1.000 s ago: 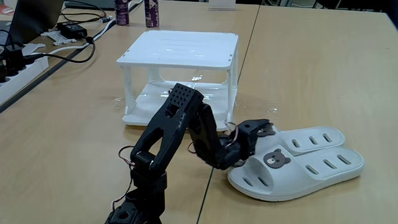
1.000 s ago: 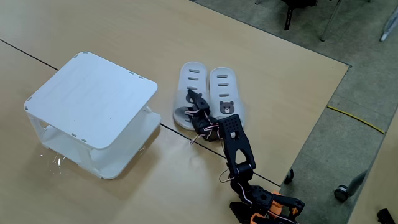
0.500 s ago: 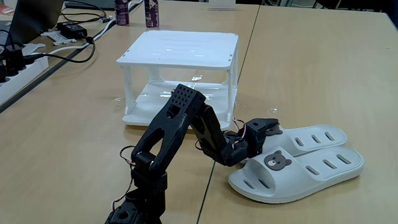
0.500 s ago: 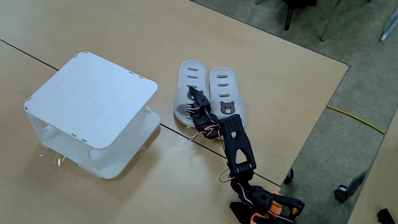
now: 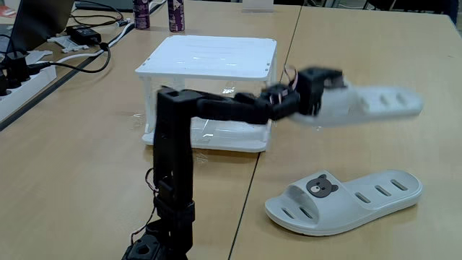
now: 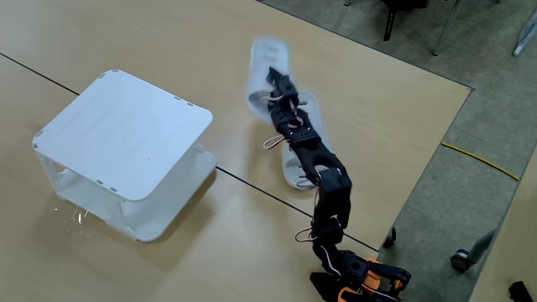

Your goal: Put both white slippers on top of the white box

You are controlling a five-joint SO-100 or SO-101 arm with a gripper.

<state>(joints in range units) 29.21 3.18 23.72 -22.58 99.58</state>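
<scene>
Gripper (image 5: 323, 97) clamped on first slipper (image 5: 368, 105), now raised off table (image 5: 86, 159), at 3 o'clock from white box (image 5: 209, 56); placement pending.

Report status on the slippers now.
Gripper shut on one white slipper, lifted in air. Other slipper on table. White box top bare, nothing blocking.

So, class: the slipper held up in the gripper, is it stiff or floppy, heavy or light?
Probably fairly stiff: the lifted slipper juts out level from the gripper without drooping. Likely light, since the outstretched arm carries it. Blur hides finer detail.
</scene>
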